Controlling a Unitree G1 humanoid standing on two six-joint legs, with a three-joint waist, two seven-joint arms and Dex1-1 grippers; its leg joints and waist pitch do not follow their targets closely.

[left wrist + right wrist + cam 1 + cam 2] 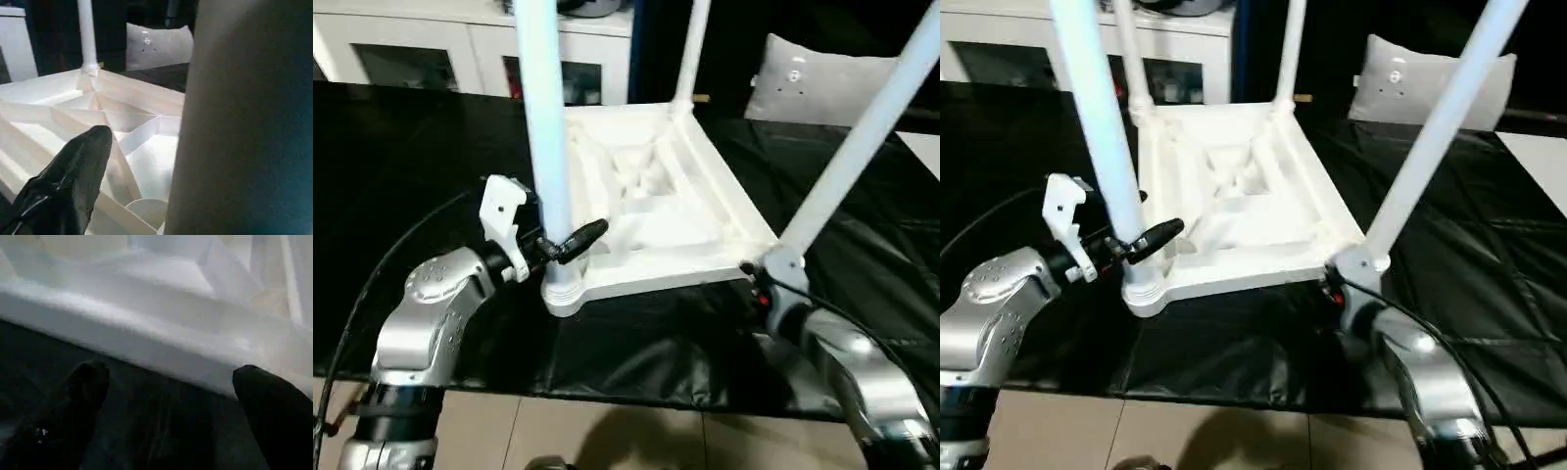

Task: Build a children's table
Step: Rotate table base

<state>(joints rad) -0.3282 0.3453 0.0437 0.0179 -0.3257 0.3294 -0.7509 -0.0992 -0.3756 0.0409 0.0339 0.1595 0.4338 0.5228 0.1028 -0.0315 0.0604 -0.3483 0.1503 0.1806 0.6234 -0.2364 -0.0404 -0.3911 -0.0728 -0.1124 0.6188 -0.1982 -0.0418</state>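
Note:
The white tabletop (656,211) lies upside down on the black-covered surface, ribbed underside up. Legs stand in its corner sockets: near-left leg (546,127), near-right leg (862,147), far-right leg (691,49) and far-left leg (1128,59). My left gripper (570,237) reaches around the base of the near-left leg. One black finger (73,176) shows with a gap to the leg (244,122); the other finger is hidden behind it. My right gripper (171,369) sits low at the near-right corner (766,266), open, fingers spread facing the tabletop's rim (146,328).
White cabinets (411,49) stand behind the work surface, and a pale cushion (813,83) lies at the back right. The black cover's front edge (636,397) drops to a beige floor. Cables run along both forearms.

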